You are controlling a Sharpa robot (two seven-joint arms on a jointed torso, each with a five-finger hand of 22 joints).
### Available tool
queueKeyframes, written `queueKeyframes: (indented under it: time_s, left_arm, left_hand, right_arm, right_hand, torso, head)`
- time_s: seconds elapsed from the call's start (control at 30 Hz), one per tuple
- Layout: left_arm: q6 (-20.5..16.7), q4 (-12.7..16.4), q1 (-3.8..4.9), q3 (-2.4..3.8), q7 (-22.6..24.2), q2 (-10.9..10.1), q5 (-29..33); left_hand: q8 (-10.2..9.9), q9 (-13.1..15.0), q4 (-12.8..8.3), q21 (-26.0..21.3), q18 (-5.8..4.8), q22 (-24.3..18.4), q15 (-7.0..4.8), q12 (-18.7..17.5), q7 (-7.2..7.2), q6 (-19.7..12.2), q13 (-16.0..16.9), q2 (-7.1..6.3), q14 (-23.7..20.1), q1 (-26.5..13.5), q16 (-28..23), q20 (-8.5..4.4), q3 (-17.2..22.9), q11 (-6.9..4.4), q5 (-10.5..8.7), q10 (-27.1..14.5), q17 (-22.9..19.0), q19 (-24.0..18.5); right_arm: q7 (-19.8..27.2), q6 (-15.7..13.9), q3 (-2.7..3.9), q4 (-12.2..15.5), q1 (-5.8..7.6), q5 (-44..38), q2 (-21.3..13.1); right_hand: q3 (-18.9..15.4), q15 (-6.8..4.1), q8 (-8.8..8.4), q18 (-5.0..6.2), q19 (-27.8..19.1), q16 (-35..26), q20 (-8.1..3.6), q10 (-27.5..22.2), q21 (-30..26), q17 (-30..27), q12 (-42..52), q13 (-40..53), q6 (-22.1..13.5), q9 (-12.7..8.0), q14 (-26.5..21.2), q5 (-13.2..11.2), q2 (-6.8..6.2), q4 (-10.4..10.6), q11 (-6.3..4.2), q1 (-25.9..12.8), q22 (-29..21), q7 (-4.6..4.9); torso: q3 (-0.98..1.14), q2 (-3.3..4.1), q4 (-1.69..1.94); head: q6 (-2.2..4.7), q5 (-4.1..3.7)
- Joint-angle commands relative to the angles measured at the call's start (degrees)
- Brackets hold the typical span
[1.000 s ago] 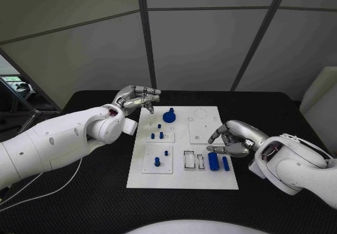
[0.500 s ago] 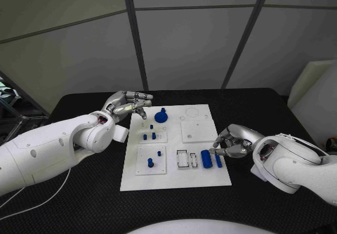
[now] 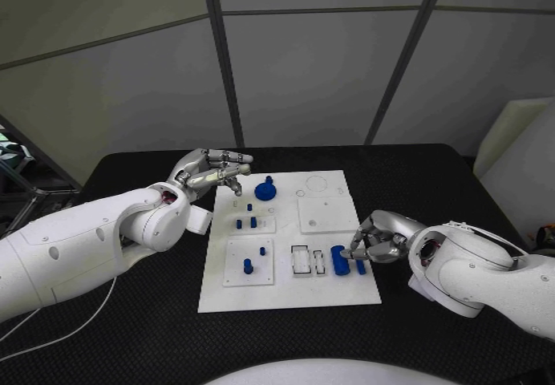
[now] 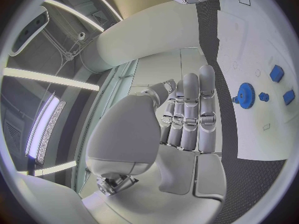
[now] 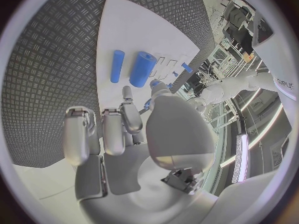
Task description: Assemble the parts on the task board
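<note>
The right hand (image 3: 377,237) hovers at the task board's (image 3: 289,297) right edge, fingers curled in with nothing in them, just beside the thick blue cylinder (image 3: 340,261) and thin blue rod (image 3: 360,265); farther back, the blue gear (image 3: 265,191) stands on the board. Beyond it, the left hand (image 3: 212,170) hangs empty by the far left corner, fingers loosely apart.

- Black table (image 3: 451,180), with a ribbed textured top.
- White board (image 3: 289,289) lies flat at the table's middle, long side running from near edge to far edge.
- A white cable (image 3: 58,333) trails near the left edge.
</note>
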Motion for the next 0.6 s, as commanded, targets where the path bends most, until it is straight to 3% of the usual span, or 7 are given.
queueKeyframes:
  time_s: [0.03,0.6]
  left_arm:
    - [0.49,0.19,0.06,0.03,1.22,-0.04,0.15]
    - [0.44,0.21,0.06,0.04,1.12,-0.16,0.15]
  left_hand:
    - [0.18,-0.02,-0.15,-0.25,-0.58,-0.05,-0.03,0.33,-0.17,-0.26,0.09,0.32,0.38,-0.22,-0.17,0.03,-0.23,0.07,-0.22,-0.47,-0.04,0.44]
    - [0.2,-0.02,-0.13,-0.29,-0.59,-0.09,-0.02,0.36,-0.16,-0.25,0.09,0.34,0.4,-0.25,-0.16,0.04,-0.24,0.07,-0.22,-0.47,-0.03,0.47]
  right_arm:
    - [-0.9,1.79,-0.03,-0.05,-0.17,-0.46,0.56]
    - [-0.98,5.7,-0.16,-2.27,-1.15,-2.59,3.32]
  right_hand:
    - [-0.55,0.37,0.37,-0.3,0.83,0.35,0.41,0.07,0.12,0.1,0.06,0.11,-0.23,0.11,3.17,-0.33,-0.16,0.0,0.2,-0.57,8.87,-0.08]
    - [-1.83,0.26,1.21,-0.28,0.77,0.38,0.33,0.01,0.08,0.22,-0.15,0.41,-0.17,0.63,3.17,-1.74,0.3,-0.03,0.06,-0.47,8.86,-0.25]
  torso:
    - [0.0,0.07,-0.05]
    - [0.03,0.02,-0.03]
  head:
    - [-0.09,0.11]
    - [-0.46,0.41]
